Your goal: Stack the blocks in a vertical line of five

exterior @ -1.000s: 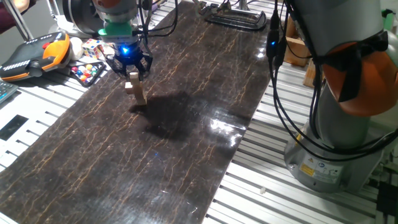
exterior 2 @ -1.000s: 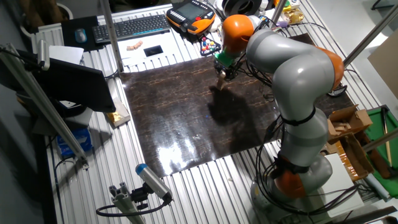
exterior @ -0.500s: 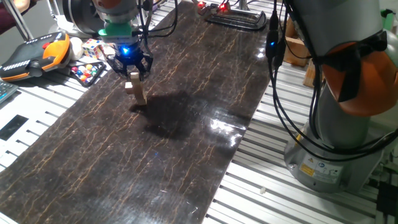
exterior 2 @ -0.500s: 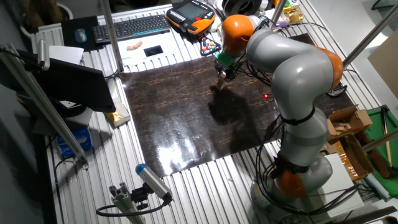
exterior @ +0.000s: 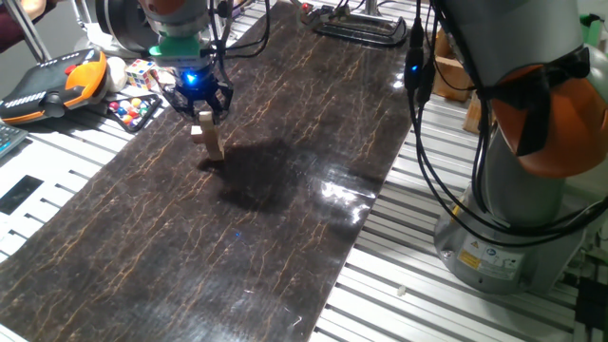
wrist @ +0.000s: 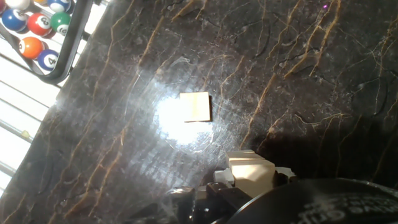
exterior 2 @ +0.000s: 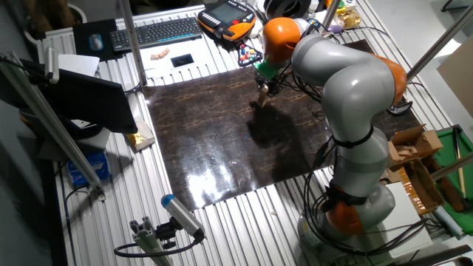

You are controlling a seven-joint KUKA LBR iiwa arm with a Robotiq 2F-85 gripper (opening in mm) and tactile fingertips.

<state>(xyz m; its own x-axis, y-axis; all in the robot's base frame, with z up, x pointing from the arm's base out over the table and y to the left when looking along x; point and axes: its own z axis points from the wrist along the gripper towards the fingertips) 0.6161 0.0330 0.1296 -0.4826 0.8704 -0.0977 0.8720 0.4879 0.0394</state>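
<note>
My gripper [exterior: 202,112] hangs over the far left part of the dark marbled mat [exterior: 285,190], with a blue light on it. Its fingers close on one small tan block [exterior: 204,117]. In the hand view this block [wrist: 251,171] sits between the dark fingers at the bottom edge. Right below it stands a short column of tan blocks [exterior: 209,142], which looks slightly offset. In the hand view one square tan top face [wrist: 195,106] shows on the mat, up and left of the held block. In the other fixed view the gripper [exterior 2: 264,86] partly hides the blocks.
A rack of pool balls [exterior: 133,109] and a Rubik's cube [exterior: 142,69] lie just off the mat's left edge, by an orange teach pendant [exterior: 57,81]. A black metal frame [exterior: 361,24] sits at the mat's far end. The arm's base [exterior: 513,228] stands at the right.
</note>
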